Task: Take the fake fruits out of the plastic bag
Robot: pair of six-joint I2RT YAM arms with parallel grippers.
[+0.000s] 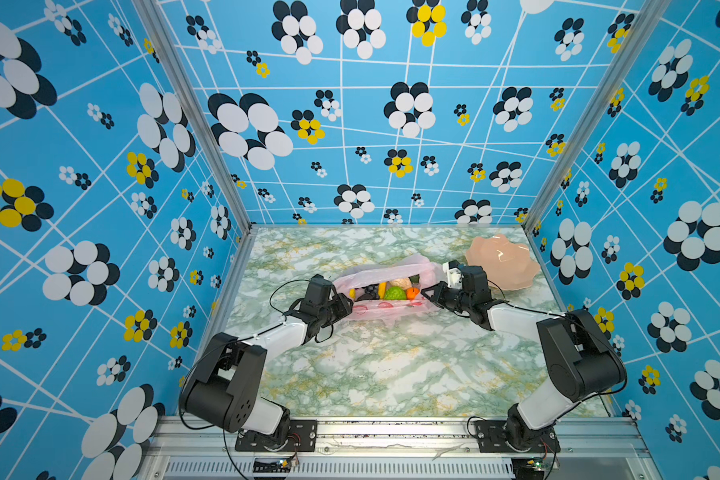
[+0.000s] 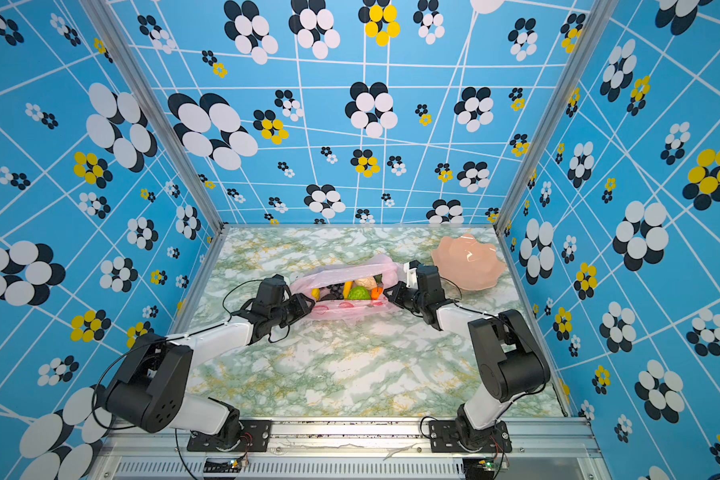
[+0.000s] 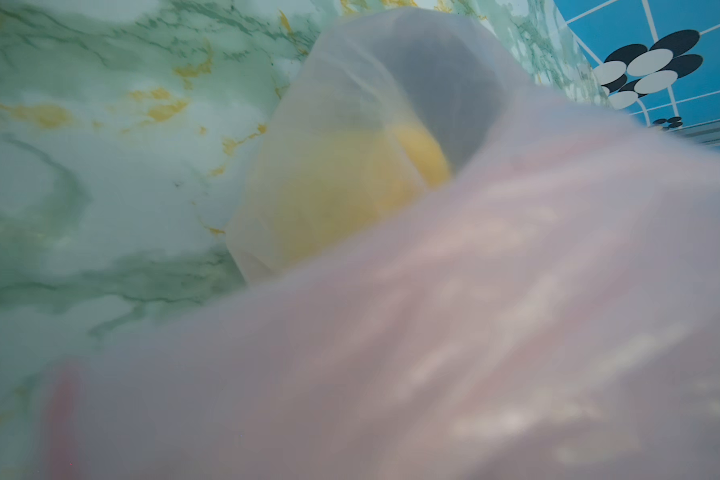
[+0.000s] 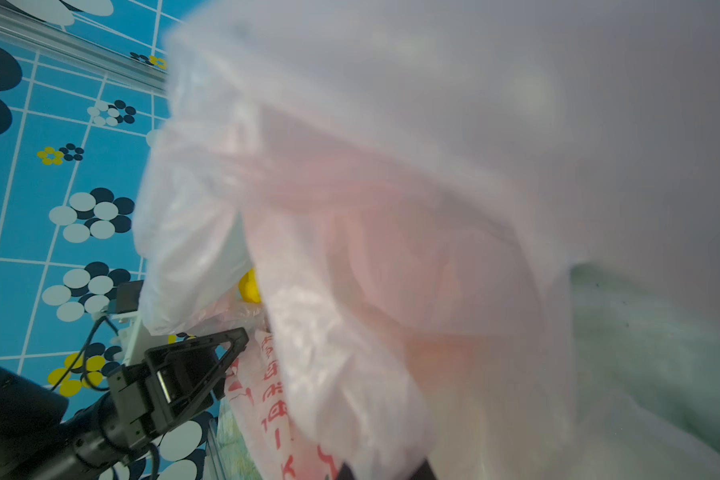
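The bag (image 1: 385, 311) lies on the table (image 1: 391, 374) with its mouth up and spread wide, and the fruits (image 1: 391, 289) are sitting inside it. Looking into the bag, there's a bumpy green fruit (image 1: 395, 293) near the middle and a small orange one (image 1: 412, 294) just right of it. A beige one (image 1: 400, 283) sits behind them, the banana (image 1: 381, 289) stands beside the dark grapes (image 1: 370, 289), and a yellow fruit (image 1: 352, 294) is tucked at the bag's left end. The left gripper (image 1: 344, 306) is right at that left end, touching the plastic, but from above I cannot tell whether its jaws are wide or narrow. The left wrist view is no help: the pink bag (image 3: 474, 332) fills most of it, with only the yellow fruit (image 3: 425, 158) glowing through. Over at the bag's right end, the right gripper (image 1: 428, 293) has its jaws clamped together, pinching the bag's rim. The bag (image 4: 391, 249) drapes straight across the right wrist view, red print showing low on it. That view also catches one black finger (image 4: 219, 353) of the left gripper against the bag's far end, with a spot of yellow fruit (image 4: 250, 286) peeking out. In both top views the bag's near wall runs taut between the two grippers. Beyond the bag's right end, behind the right gripper, sits the dish (image 1: 501, 259), apart from the bag.
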